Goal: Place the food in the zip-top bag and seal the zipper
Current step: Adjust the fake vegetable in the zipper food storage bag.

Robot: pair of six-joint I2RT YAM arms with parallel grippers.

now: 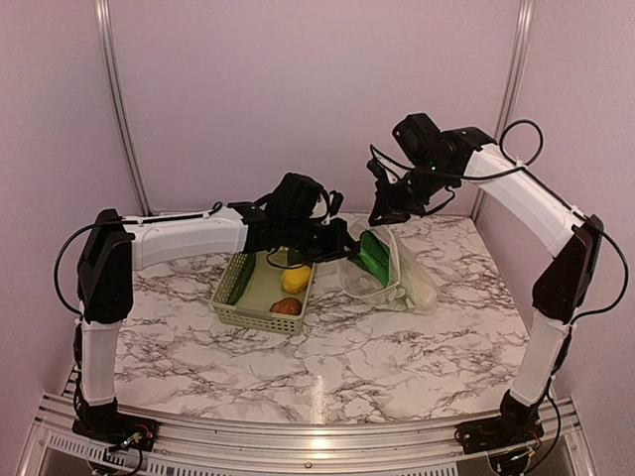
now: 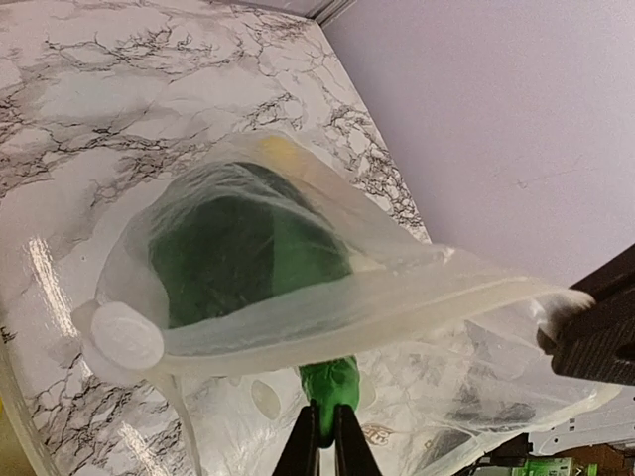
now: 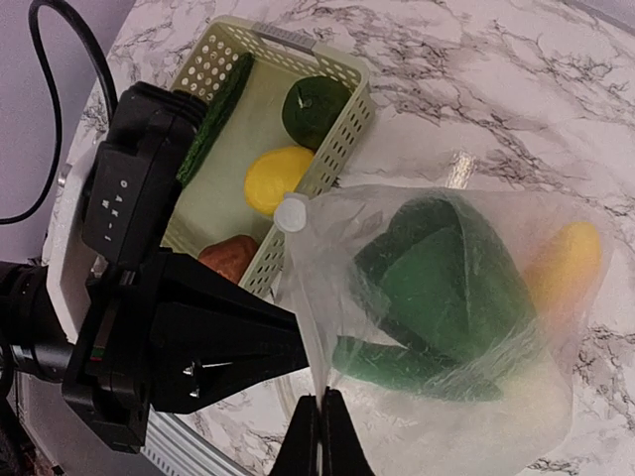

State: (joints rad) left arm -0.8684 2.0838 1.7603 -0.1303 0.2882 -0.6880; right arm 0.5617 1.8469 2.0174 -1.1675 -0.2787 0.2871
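**A:** While both arms work at the zip-top bag (image 1: 397, 273), how much of the food is packed?

**B:** About half, I'd judge. The bag lies just beside the basket (image 1: 248, 317), on its right-arm side. Inside it are a big dark green piece (image 3: 446, 278), a long green piece (image 3: 397, 362) and an orange-yellow fruit (image 3: 568, 256).

**A:** What remains in the basket?

**B:** Four pieces: a long dark green vegetable (image 3: 213, 119), a round dark green one (image 3: 316, 107), a yellow fruit (image 3: 276, 178) and a brown piece (image 3: 228, 256). All have yet to go in.

**A:** And the grippers?

**B:** The right gripper (image 3: 319, 407) is pinched together on the bag's rim, holding it up a little farther from the basket. The left gripper (image 2: 325, 416) has its fingers together at the rim nearest the basket. Whether it nips plastic alone or the long green piece through it, I can't tell; the film blurs that.

**A:** The zipper?

**B:** The mouth gapes open, so sealing is not yet begun.
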